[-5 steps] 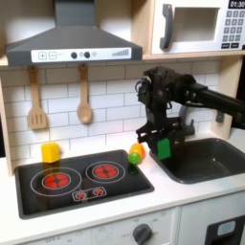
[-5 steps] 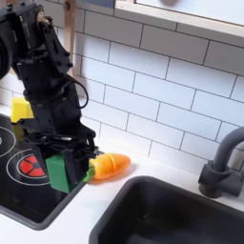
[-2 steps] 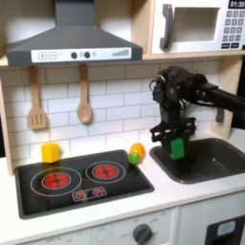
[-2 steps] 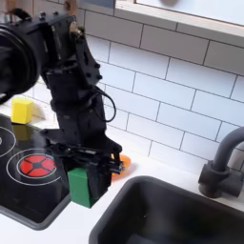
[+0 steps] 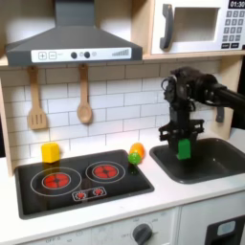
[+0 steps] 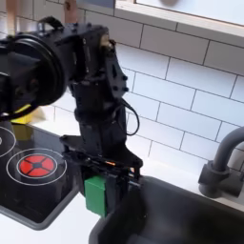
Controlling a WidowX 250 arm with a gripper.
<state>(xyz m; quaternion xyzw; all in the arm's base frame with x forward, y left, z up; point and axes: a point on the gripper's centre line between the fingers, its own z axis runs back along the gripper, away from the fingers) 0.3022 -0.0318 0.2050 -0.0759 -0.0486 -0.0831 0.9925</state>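
At the first exterior view's left, a wooden slotted spatula (image 5: 36, 99) and a wooden spoon (image 5: 84, 98) hang from the strip under the grey range hood (image 5: 72, 40), flat against the white tile wall and off the cooking surface. Below them a small yellow block (image 5: 50, 151) stands at the back left corner of the black toy cooktop with two red burner rings (image 5: 80, 180). A round orange-and-green toy fruit (image 5: 137, 152), possibly a carrot seen end-on, though it is too small to tell, rests at the cooktop's back right corner, just beside the dark grey sink basin (image 5: 204, 165).

The black gripper (image 5: 182, 144) hangs nose-down over the sink's left rim, its jaws closed tight on a green rectangular block (image 5: 183, 148). The block sits upright between them and clear of the counter. In the second exterior view the gripper (image 6: 99, 183) holds the green rectangular block (image 6: 94, 192) right at the sink's (image 6: 181, 219) near-left edge, above the rim rather than inside the basin. A grey curved tap (image 6: 221, 163) rises at the sink's back right corner.
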